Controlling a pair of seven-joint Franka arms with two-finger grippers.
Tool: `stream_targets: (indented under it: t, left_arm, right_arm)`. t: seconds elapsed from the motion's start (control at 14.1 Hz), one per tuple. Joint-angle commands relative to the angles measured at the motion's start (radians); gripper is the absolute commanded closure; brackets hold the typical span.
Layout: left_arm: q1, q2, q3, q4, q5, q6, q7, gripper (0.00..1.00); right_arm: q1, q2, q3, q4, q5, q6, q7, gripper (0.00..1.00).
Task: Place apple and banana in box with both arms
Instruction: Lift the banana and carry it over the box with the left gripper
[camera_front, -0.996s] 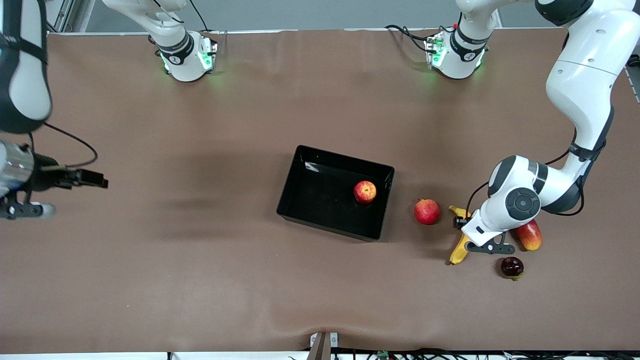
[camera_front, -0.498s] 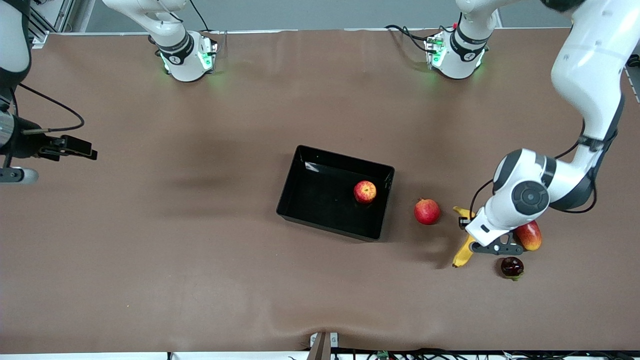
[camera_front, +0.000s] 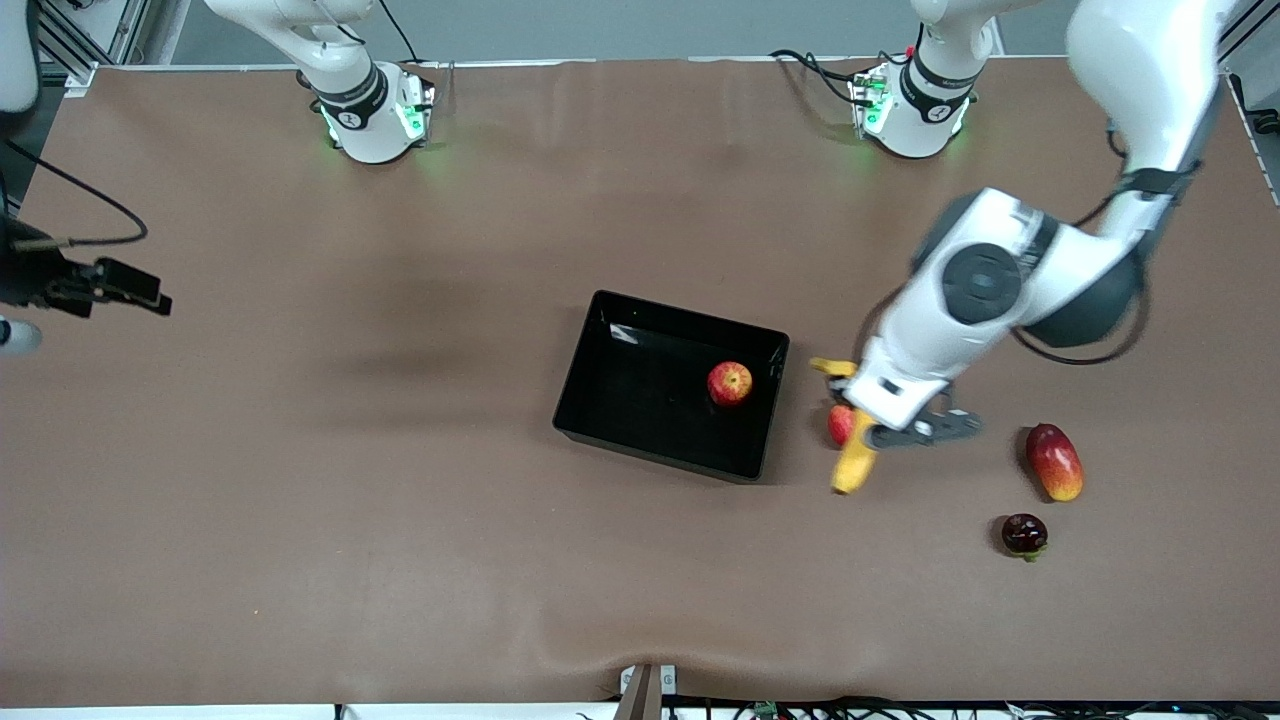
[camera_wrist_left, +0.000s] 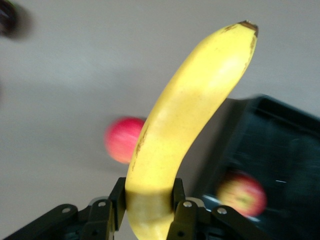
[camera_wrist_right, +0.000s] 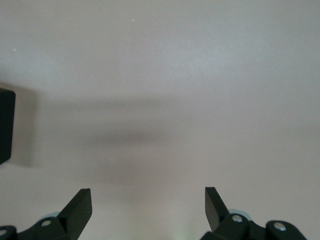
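My left gripper (camera_front: 872, 422) is shut on the yellow banana (camera_front: 855, 460) and holds it in the air over the round red fruit beside the box. In the left wrist view the fingers (camera_wrist_left: 181, 197) clamp the banana (camera_wrist_left: 190, 115) near one end. The apple (camera_front: 730, 383) lies in the black box (camera_front: 690, 320), near the wall toward the left arm's end; it also shows in the left wrist view (camera_wrist_left: 242, 194). My right gripper (camera_front: 40, 290) waits open and empty at the right arm's end of the table, over bare table (camera_wrist_right: 148, 197).
A uniformly red round fruit (camera_front: 838, 425) lies just outside the box, partly hidden under the left gripper. A red-yellow mango (camera_front: 1054, 462) and a small dark fruit (camera_front: 1023, 534) lie toward the left arm's end, nearer the front camera.
My left gripper has lifted the banana off the table and carried it from beside the mango toward the box. My right arm has drawn back a little.
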Motion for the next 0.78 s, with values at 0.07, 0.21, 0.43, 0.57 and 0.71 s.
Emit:
stream_targets:
  t: [0.07,0.21,0.43,0.57,0.71]
  left_arm:
    - [-0.203,0.125,0.003,0.123,-0.004,-0.006,-0.226,1.00]
    - [-0.315,0.159,0.044,0.164,-0.002,-0.005,-0.317,1.00]
    - [-0.476,0.168,0.158,0.175,-0.007,-0.002,-0.354,1.00]
    - [-0.529,0.192,0.199,0.175,-0.010,0.017,-0.372,1.00]
    - [-0.532,0.220,0.201,0.173,-0.008,0.066,-0.392,1.00]
  right_arm:
    - [-0.013,-0.026,0.012,0.012,-0.032,-0.040,0.011,0.00]
    - [-0.013,-0.026,0.013,0.014,-0.032,-0.045,0.011,0.00]
    - [-0.012,-0.024,0.018,0.026,-0.027,-0.056,0.008,0.00]
    - [-0.013,-0.020,0.017,0.035,-0.027,-0.057,0.002,0.00]
    - [-0.015,-0.015,0.015,0.035,-0.029,-0.057,0.003,0.00]
